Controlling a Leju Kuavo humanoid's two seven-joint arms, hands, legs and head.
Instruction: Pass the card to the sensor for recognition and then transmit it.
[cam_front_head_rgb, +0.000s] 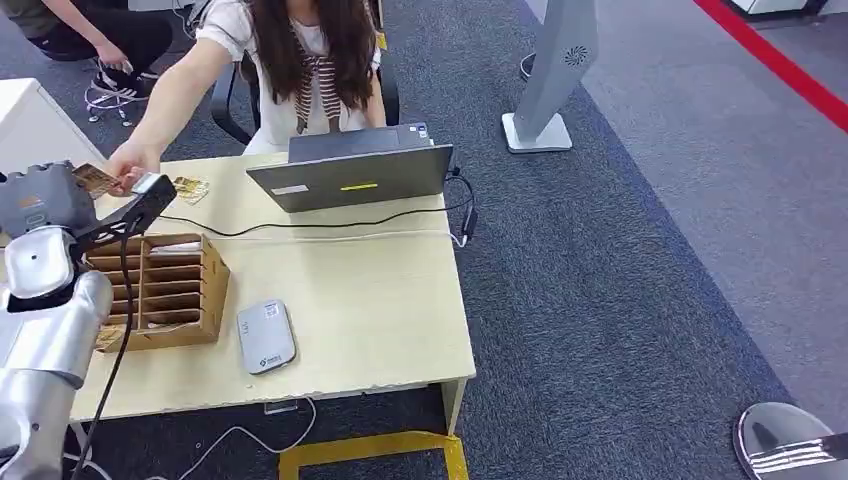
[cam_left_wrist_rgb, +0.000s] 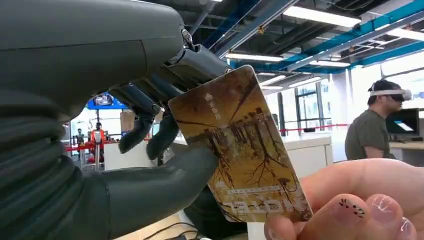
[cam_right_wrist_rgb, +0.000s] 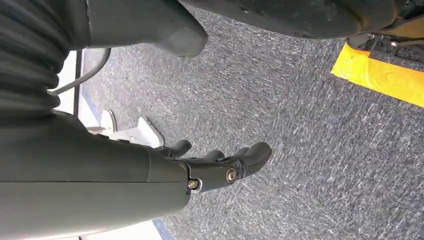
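Card held from both ends, past the wooden organizer

The left hand pinches a glossy brown rectangular card between thick grey thumb and dark fingers; a person's hand grips its other end, beyond the slotted organizer. The right hand hangs with fingers loosely apart over grey carpet.

Golden-brown card with tree print, tilted, pinched by left robot hand and a person's fingertips; grey sensor flat on counter, beside cardboard organizer.

Empty right robot hand above grey carpet
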